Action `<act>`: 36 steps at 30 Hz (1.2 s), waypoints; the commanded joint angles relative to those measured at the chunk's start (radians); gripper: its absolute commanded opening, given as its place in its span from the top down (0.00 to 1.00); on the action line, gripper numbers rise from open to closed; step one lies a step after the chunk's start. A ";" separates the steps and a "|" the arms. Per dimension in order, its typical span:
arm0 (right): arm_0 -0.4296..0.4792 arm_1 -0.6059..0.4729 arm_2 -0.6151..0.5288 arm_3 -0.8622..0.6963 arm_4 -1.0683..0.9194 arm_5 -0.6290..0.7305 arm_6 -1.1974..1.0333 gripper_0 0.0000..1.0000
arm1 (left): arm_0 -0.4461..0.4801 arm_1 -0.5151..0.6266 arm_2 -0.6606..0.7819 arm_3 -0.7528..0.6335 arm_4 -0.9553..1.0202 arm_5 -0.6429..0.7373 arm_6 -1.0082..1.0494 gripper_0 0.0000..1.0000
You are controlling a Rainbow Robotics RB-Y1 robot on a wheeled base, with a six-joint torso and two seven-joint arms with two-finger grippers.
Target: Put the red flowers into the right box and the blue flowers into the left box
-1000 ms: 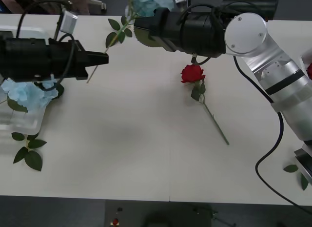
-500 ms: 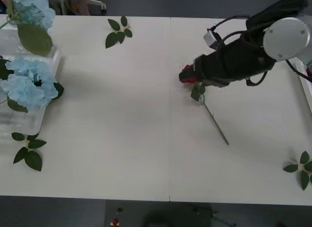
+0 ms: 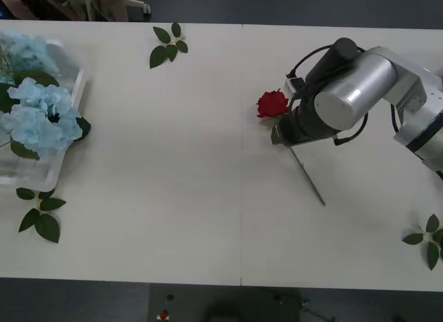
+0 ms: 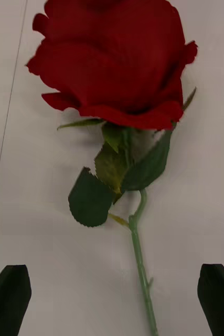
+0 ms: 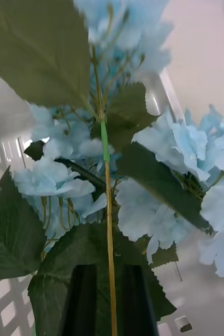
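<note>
White table [image 3: 173, 197], red rose [image 4: 112, 63] lying between released right gripper [image 4: 112, 299], left gripper [image 5: 109, 299] clenching blue flower stem [image 5: 109, 220]

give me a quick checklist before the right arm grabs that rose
1. Right tool open: ok, its fingers stand wide at either side of the stem.
2. Stem between the fingers: ok, the rose lies flat on the table, its stem running down the middle.
3. Nothing crowding the rose: ok, only its own leaves lie beside it.
4. Right box within reach: cannot tell.
5. Left tool out of the way: ok, it is over the basket, shut on a blue flower stem.
6. Blue flower released: not ok.
</note>
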 commanded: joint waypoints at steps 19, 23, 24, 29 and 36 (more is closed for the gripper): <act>-0.092 0.216 -0.090 0.382 0.144 -0.245 0.154 0.07 | 0.046 -0.014 0.278 -0.424 0.315 0.122 -0.102 0.13; -0.092 0.221 -0.062 0.424 0.149 -0.280 0.176 0.08 | 0.145 -0.140 0.296 -0.628 0.206 -0.012 -0.112 0.13; -0.092 0.221 -0.050 0.439 0.147 -0.294 0.179 0.07 | 0.176 -0.169 0.296 -0.685 0.163 -0.058 -0.115 0.13; -0.092 0.227 -0.015 0.505 0.141 -0.362 0.199 0.07 | 0.303 -0.269 0.296 -0.876 -0.048 -0.164 -0.115 0.13; -0.091 0.250 0.010 0.585 0.152 -0.412 0.231 0.62 | 0.349 -0.254 0.295 -1.047 -0.100 -0.165 -0.112 0.13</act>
